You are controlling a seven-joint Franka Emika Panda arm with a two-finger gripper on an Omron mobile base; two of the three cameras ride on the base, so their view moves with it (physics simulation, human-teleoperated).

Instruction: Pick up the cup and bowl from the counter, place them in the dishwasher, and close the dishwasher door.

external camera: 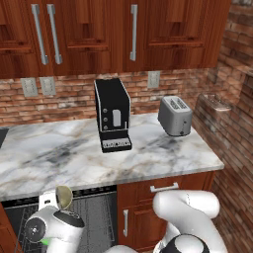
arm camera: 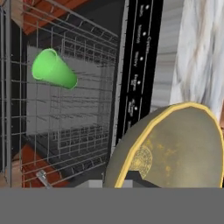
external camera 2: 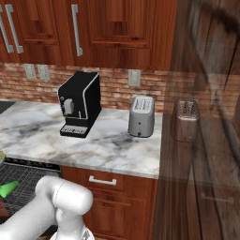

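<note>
My gripper point(external camera: 55, 201) is shut on the rim of the tan bowl point(external camera: 64, 196), holding it tilted on edge just below the counter's point(external camera: 148, 158) front edge, above the open dishwasher point(external camera: 96, 212). In the hand view the bowl point(arm camera: 175, 148) looms at the lower right, in front of the dark control strip point(arm camera: 140, 65). The green cup point(arm camera: 54, 69) lies on its side in the grey wire rack point(arm camera: 70, 122), to the left of the bowl. From the right base view the cup point(external camera 2: 7, 189) shows in the rack at the far left. The dishwasher door is folded down open beneath the rack.
A black coffee machine point(external camera: 112, 114) and a silver toaster point(external camera: 175, 115) stand on the counter. Wooden cabinets hang above. A drawer point(external camera: 164, 188) sits right of the dishwasher, and a brick wall point(external camera: 232, 128) closes the right side.
</note>
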